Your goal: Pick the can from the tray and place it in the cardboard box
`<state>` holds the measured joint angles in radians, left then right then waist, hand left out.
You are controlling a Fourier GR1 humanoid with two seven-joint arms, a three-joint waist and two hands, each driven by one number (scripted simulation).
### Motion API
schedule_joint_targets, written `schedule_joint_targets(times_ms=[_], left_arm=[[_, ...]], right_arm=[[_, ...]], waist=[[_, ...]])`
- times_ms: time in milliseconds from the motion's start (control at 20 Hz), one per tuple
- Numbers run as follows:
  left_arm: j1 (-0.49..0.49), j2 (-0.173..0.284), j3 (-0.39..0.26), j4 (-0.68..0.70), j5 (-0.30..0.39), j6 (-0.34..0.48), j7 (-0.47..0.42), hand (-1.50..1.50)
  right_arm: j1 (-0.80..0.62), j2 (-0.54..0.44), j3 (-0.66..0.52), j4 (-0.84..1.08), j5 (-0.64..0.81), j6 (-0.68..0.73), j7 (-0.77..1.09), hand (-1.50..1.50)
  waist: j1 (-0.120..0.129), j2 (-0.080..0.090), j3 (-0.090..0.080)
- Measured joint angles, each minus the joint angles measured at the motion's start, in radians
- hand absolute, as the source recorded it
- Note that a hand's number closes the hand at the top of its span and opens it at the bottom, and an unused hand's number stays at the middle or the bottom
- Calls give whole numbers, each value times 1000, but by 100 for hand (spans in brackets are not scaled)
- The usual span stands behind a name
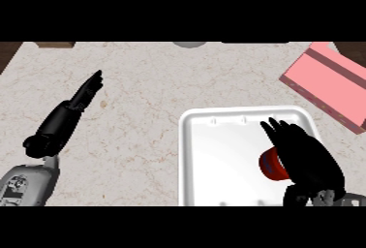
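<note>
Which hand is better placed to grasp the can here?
Right. The right hand is over the tray, against the red can; the left hand lies open on bare counter, far away.

We are counting one white tray (214, 160) lying near right on the tabletop (143, 97), one red can (270, 164) sitting in it, one pink box (328, 85) lying far right, and two black hands: left (87, 92), right (304, 150).

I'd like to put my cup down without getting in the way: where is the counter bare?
The widest bare stretch lies between the left hand and the white tray, running up to the counter's far edge. A narrower strip separates the tray from the pink box. The tray's right side is crowded: the right hand covers the red can.
</note>
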<state>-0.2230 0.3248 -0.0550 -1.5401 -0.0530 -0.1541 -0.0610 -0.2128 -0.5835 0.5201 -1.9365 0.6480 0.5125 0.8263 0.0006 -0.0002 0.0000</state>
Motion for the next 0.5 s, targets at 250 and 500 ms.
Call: schedule_joint_targets(times_ms=[250,500], left_arm=[[5,-20,14,-16,-19,-7,10,0],[9,-41,24,-46,-39,-18,36,0]], right_arm=[[37,20,-32,32,72,13,-41,-150],[71,49,-82,68,117,22,-106,-150]], waist=[[-1,0,0],[-1,0,0]])
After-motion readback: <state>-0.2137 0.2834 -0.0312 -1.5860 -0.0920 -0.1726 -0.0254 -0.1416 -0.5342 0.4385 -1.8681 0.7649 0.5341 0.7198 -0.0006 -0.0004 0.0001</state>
